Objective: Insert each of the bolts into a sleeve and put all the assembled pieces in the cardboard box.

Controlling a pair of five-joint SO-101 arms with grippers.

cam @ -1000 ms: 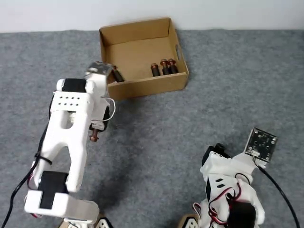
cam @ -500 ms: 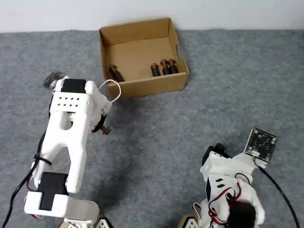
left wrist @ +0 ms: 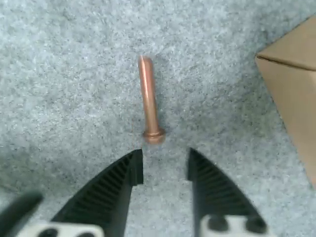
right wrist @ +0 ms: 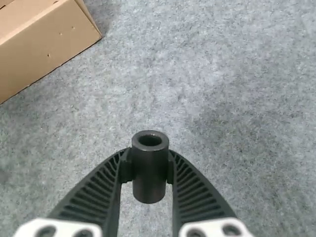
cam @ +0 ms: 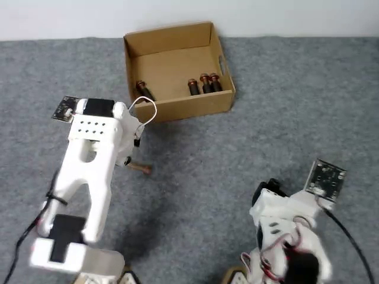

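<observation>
A copper bolt (left wrist: 149,98) lies loose on the grey carpet, its head toward my left gripper (left wrist: 164,165), which hangs open just short of it with nothing between the fingers. From above, the bolt (cam: 141,168) lies beside the left arm (cam: 95,148), in front of the cardboard box (cam: 177,107). Several assembled pieces (cam: 204,84) lie inside the box, one (cam: 145,92) apart by its left wall. My right gripper (right wrist: 149,173) is shut on a black sleeve (right wrist: 149,165), held upright with its bore open upward.
The right arm (cam: 284,219) sits folded at the table's near right. A corner of the box (left wrist: 296,89) stands close to the bolt, and the box's side (right wrist: 39,34) lies well beyond the held sleeve. Grey carpet covers the table.
The left arm has turned its wrist and opened its gripper over the carpet, bringing the bolt into plain sight. The right arm has hardly moved.
</observation>
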